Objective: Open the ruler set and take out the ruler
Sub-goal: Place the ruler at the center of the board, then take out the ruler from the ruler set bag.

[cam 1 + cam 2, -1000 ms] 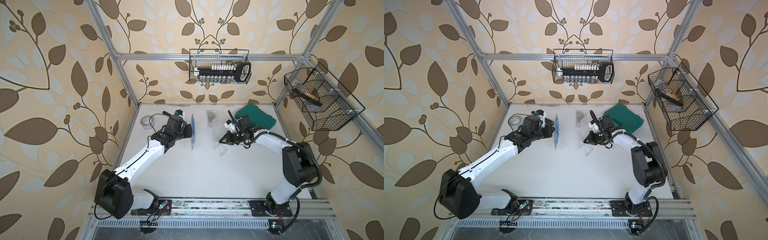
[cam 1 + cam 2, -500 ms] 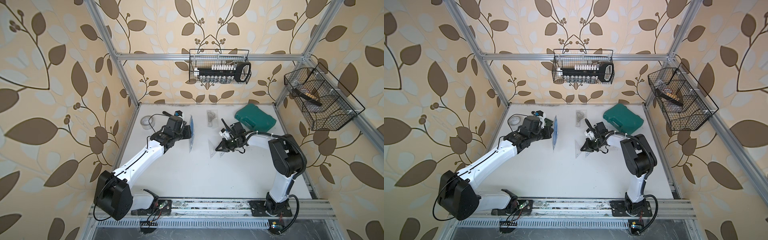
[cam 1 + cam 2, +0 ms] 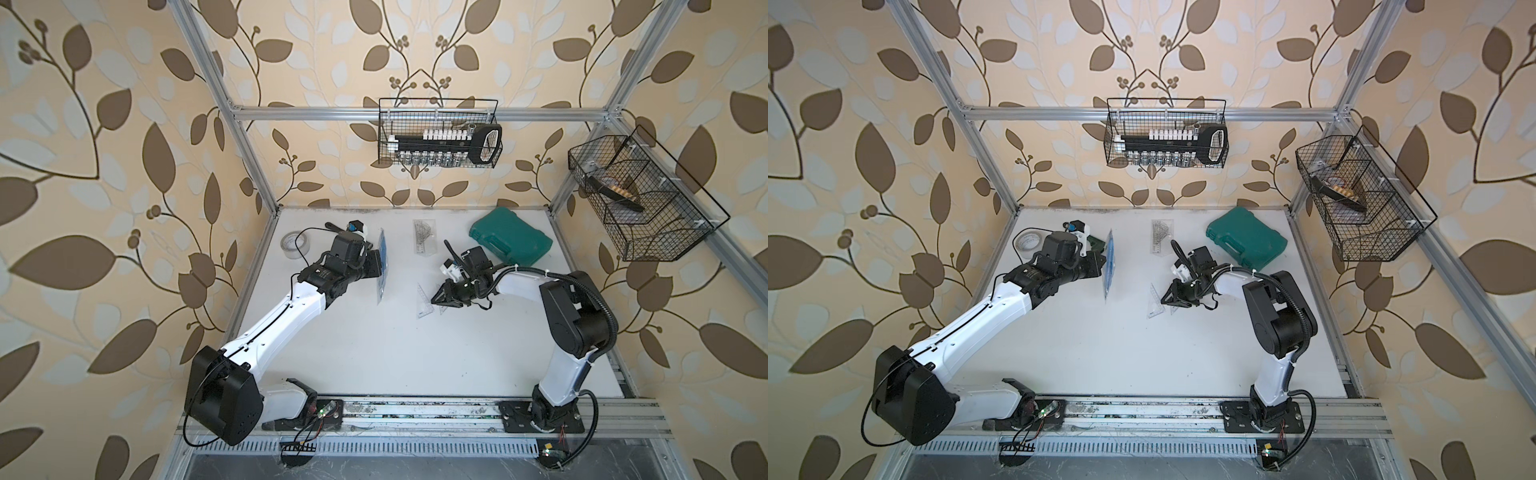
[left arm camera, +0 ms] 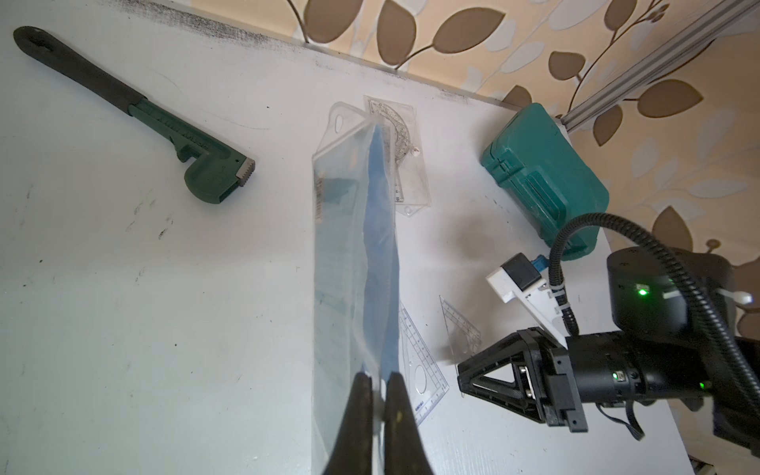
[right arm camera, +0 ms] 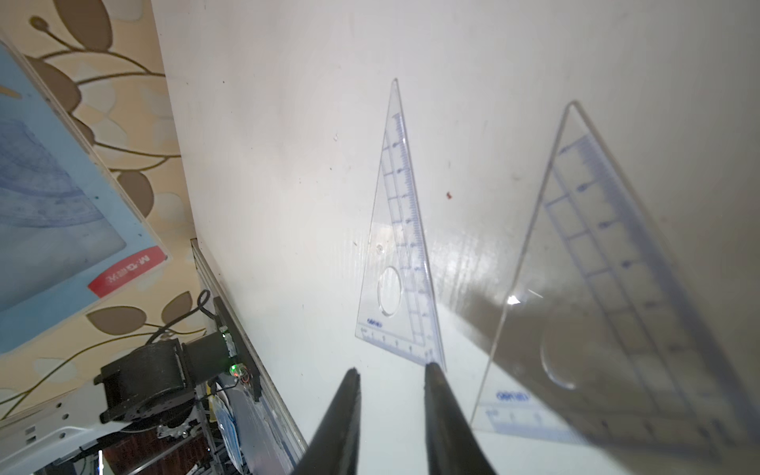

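White worktop (image 3: 374,353), leaf-papered walls: you have the ruler set pouch (image 4: 353,246) held up on edge.
Your left jaws are clamped on one end of the pouch. Your right jaws stand apart, one tip at the corner of a clear set square (image 5: 397,246) lying flat, with a second set square (image 5: 596,288) just beside it.

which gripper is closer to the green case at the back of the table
Right. The right gripper sits just in front of the green case, toward the table's middle; the left gripper, shut on the ruler pouch, is farther off across the table.
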Available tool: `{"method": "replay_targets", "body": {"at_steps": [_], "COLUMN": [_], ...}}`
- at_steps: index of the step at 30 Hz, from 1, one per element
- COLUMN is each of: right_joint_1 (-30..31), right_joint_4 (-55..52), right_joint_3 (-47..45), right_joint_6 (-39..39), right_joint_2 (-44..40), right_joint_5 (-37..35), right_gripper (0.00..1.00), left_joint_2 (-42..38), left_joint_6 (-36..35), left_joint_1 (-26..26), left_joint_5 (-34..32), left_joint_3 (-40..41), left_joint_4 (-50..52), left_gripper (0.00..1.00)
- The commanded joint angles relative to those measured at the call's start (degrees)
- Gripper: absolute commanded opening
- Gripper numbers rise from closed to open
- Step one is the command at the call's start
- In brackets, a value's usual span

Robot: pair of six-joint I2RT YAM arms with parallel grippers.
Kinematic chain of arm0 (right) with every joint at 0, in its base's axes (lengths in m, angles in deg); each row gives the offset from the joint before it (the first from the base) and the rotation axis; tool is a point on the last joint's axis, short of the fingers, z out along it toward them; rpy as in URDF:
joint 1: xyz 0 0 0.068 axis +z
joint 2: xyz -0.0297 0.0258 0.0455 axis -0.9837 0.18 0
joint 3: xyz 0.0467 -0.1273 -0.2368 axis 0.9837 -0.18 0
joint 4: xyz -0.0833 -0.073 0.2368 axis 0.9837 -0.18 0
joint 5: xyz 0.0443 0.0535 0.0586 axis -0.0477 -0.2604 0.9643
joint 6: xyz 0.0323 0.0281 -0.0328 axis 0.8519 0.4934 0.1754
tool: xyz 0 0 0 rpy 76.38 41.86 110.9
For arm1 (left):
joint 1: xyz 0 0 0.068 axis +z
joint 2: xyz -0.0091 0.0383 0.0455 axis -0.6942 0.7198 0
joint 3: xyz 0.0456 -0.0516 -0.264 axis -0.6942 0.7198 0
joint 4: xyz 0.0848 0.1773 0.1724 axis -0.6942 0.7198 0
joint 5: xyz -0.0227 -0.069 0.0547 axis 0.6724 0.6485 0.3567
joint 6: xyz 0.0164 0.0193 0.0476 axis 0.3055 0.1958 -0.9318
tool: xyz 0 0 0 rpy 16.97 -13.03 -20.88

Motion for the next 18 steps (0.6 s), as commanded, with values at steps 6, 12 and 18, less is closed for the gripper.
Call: {"method": "replay_targets", "body": {"at_steps": [6,12,18], "right_joint_1": [3.66,9.56,14.48], "right_joint_4": [-8.52,-8.82,-7.18], "right_joint_3": [10.33,17.71,24.31], "right_joint_6": [-2.74,-0.5,2.11], "right_joint_2": [-11.0,-12.3,-7.39], "right_joint_5": [-7.83,-9.66,-9.9], "right_gripper": [0.25,0.14,0.03], "left_joint_2": [-1.03,-0.08,1.05], "left_joint_6": [0.02,0.73,2.11], "left_joint_1": [-0.49,-0.49,-0.75], "left_joint_5": [0.68,1.19,2.5], "left_joint_3": [-0.47,-0.13,0.22], "left_joint_4": [-2.29,-3.5,-5.85], "left_gripper": [0.0,0.0,0.0]}}
